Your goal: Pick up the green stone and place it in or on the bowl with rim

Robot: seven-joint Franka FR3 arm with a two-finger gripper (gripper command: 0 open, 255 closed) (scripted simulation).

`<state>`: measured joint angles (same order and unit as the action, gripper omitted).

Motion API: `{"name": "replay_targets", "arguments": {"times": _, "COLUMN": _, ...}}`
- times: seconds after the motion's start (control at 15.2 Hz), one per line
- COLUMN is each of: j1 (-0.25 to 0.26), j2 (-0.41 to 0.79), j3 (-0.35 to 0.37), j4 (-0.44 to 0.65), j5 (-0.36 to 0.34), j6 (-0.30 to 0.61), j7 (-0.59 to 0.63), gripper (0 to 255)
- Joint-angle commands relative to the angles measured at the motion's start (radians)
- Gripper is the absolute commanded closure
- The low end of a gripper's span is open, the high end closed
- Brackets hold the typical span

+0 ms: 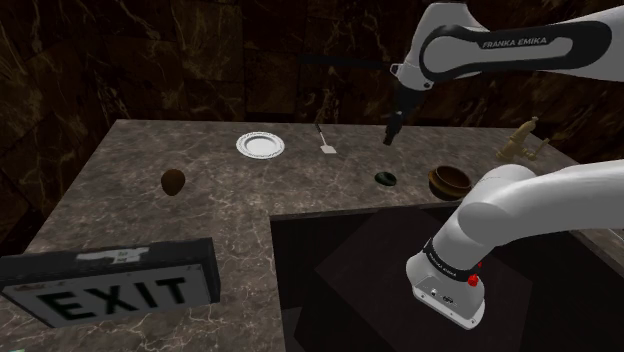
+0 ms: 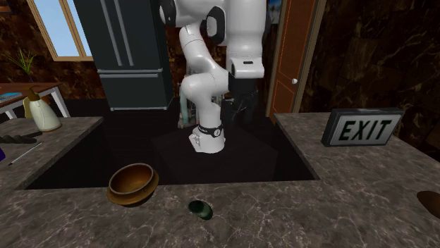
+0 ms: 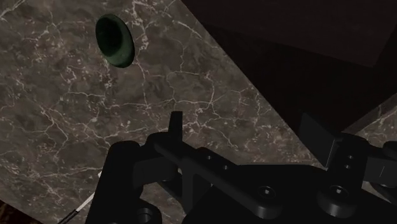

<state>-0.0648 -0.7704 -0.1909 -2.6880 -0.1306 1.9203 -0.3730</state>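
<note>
In the shoulder view, going left to right along the marble counter (image 1: 230,200), an EXIT sign (image 1: 110,290) is lying far left of the brown bowl (image 1: 449,180). A brown egg-shaped thing (image 1: 173,181) and a white rimmed dish (image 1: 261,145), showing a bare white face, are also sitting well left of the bowl. The gripper (image 1: 393,132) is hanging above the counter, up and left of the bowl. The green stone (image 1: 387,179) is resting on the counter just left of the bowl, apart from it. The bowl is showing a bare brown hollow.

The second exterior view is facing the arm from across the counter, so here the green stone (image 2: 200,208) is lying right of the brown bowl (image 2: 132,184). This view is adding a cream jug (image 2: 42,113) far left of the bowl.

The wrist view is showing the gripper (image 3: 246,130) with its 2 fingers (image 3: 176,124) standing wide apart and clasping nothing. The green stone (image 3: 114,41) is lying well beyond them.
</note>
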Motion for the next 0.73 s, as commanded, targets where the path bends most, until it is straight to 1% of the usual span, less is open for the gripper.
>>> {"name": "replay_targets", "arguments": {"times": 0.0, "j1": -0.018, "j2": 0.029, "j3": -0.042, "j4": -0.033, "j5": -0.03, "j6": 0.063, "j7": -0.046, "gripper": 0}}
{"name": "replay_targets", "arguments": {"times": 0.33, "j1": -0.053, "j2": 0.143, "j3": -0.145, "j4": -0.088, "j5": -0.093, "j6": 0.229, "j7": -0.151, "gripper": 0}}
{"name": "replay_targets", "arguments": {"times": 0.66, "j1": -0.068, "j2": 0.315, "j3": -0.255, "j4": -0.101, "j5": -0.129, "j6": 0.414, "j7": -0.265, "gripper": 0}}
